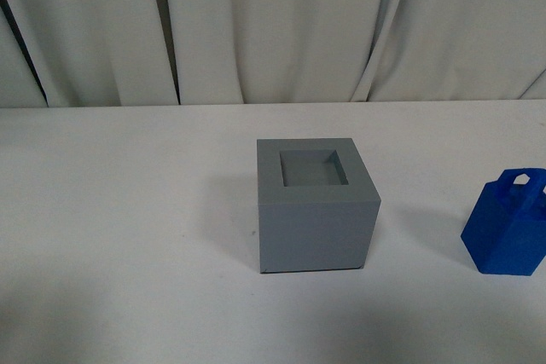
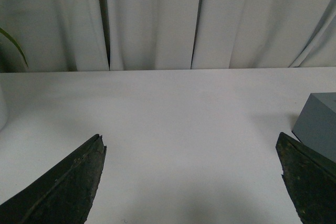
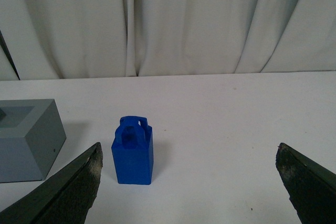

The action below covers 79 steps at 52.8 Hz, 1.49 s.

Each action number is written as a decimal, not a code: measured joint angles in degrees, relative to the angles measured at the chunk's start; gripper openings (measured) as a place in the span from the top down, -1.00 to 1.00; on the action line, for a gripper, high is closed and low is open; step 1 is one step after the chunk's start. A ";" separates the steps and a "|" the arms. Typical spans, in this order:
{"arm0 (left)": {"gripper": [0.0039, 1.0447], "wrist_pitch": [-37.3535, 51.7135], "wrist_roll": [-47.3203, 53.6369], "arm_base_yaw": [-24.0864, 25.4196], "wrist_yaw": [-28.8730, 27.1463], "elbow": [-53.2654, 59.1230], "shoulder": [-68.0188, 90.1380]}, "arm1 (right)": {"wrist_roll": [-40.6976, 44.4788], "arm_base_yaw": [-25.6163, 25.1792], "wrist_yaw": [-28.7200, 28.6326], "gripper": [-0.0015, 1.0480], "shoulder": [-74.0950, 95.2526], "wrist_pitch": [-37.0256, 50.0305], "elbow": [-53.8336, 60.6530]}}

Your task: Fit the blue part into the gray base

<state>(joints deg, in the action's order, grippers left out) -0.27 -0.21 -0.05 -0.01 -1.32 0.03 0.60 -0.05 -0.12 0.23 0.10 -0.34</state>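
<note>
The gray base [image 1: 316,206] stands mid-table in the front view, its square socket facing up and empty. The blue part [image 1: 508,226] stands upright to its right at the picture's edge, loop handle on top. Neither arm shows in the front view. In the right wrist view the blue part [image 3: 133,151] stands ahead of my open right gripper [image 3: 189,153], closer to one finger, with the gray base [image 3: 27,137] beside it. My left gripper [image 2: 191,142] is open over bare table, a corner of the gray base [image 2: 319,124] showing past one finger.
A white table [image 1: 128,228] carries both blocks, with white curtains [image 1: 281,27] hanging behind its far edge. Green plant leaves [image 2: 13,43] show at the edge of the left wrist view.
</note>
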 joint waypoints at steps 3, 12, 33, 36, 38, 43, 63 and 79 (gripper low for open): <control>-0.89 0.00 -0.02 0.00 0.00 0.00 0.00 | 0.00 0.00 0.00 -0.86 0.00 0.00 0.00; -0.89 0.00 0.00 0.00 0.00 0.00 0.00 | 0.52 -1.44 -5.42 -0.86 1.07 -0.79 -0.35; -0.89 0.00 0.00 0.00 0.04 0.00 0.00 | 6.29 -7.69 -40.74 -0.86 33.88 8.50 -13.16; -0.89 0.00 0.00 0.00 0.02 0.00 0.00 | 7.67 -6.10 -40.39 -0.86 38.49 7.91 -16.37; -0.89 0.00 0.00 0.00 0.00 0.00 0.00 | 9.31 -5.09 -40.39 -0.86 41.16 6.69 -18.64; -0.89 0.00 0.00 0.00 0.02 0.00 0.00 | 17.49 -1.57 -40.19 -0.86 52.19 0.22 -29.46; -0.89 0.00 -0.02 0.00 0.02 0.00 0.00 | 46.16 2.29 -35.19 -0.86 78.27 -24.13 -57.02; -0.89 0.00 0.00 0.00 0.02 0.00 0.00 | 66.93 3.91 -26.93 -0.86 93.64 -42.64 -72.04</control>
<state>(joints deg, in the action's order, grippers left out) -0.27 -0.21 -0.05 0.01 -1.32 0.03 67.53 3.86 -27.05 93.86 -42.54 -72.38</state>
